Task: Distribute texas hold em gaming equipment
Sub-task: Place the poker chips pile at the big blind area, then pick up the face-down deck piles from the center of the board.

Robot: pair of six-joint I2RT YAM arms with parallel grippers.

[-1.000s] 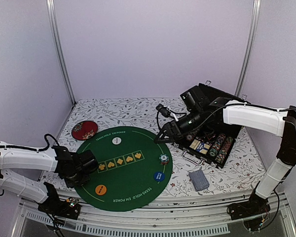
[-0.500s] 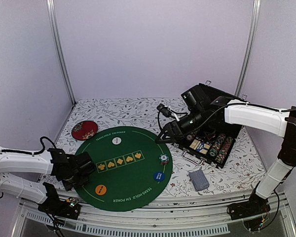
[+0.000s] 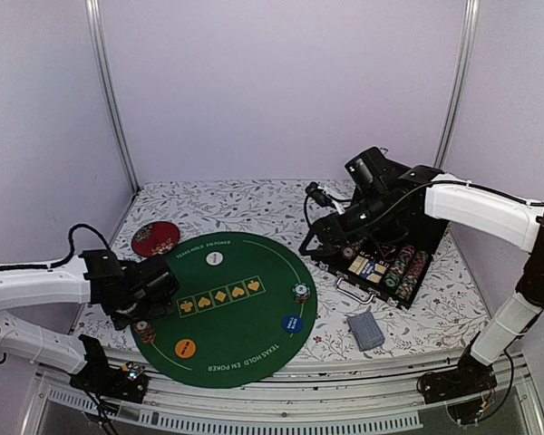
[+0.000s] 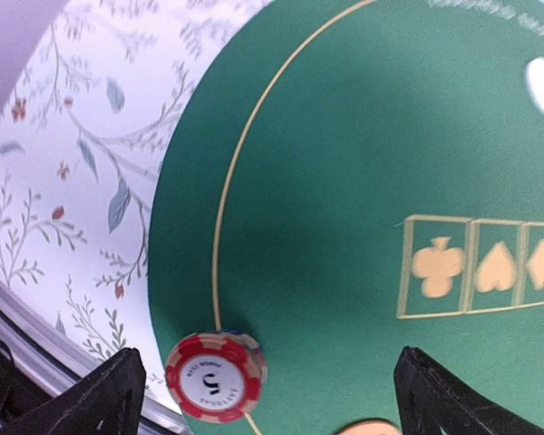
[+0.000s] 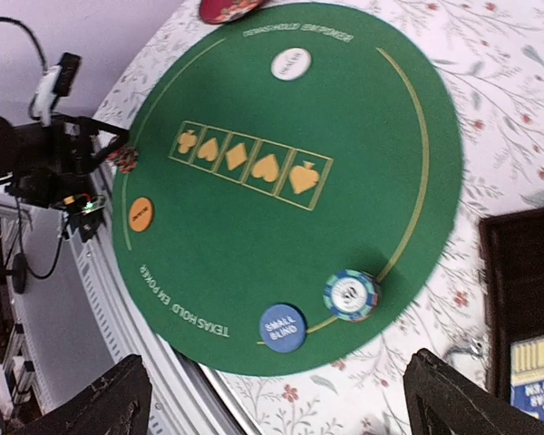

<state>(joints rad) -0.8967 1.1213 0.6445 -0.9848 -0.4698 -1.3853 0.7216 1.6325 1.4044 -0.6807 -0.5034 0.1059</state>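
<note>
Operator: Which step is in hand?

Observer: Chip seating, I judge. The left gripper (image 4: 267, 362) hangs spread wide with nothing between its fingers, and a red-and-white chip stack (image 4: 216, 377) sits on the green mat (image 4: 344, 181) rim close beside one finger, apart from it.

Operator: And the other arm?

Observer: The right gripper (image 5: 274, 362) is also spread and empty, up beside the open chip case (image 3: 381, 263). A teal-and-white chip stack (image 5: 351, 295) lies ahead of it on the mat's edge, well apart.

Operator: Counts?

Observer: Two chip stacks on the mat. Three buttons: white button (image 5: 291, 63) far ahead of the right gripper, blue button (image 5: 282, 327) just beside the teal stack, orange button (image 5: 140, 214) near the left gripper. One card deck (image 3: 364, 329) lies face down on the cloth, behind the right gripper towards its base. The chips in the case stand in rows I cannot count. One dark red disc (image 3: 155, 238) lies off the mat.

Operator: Next?

Observer: Probably cards or more chips. Either arm would need to lower open fingers squarely around a stack, or onto the deck's edges, without nudging what is already placed.
</note>
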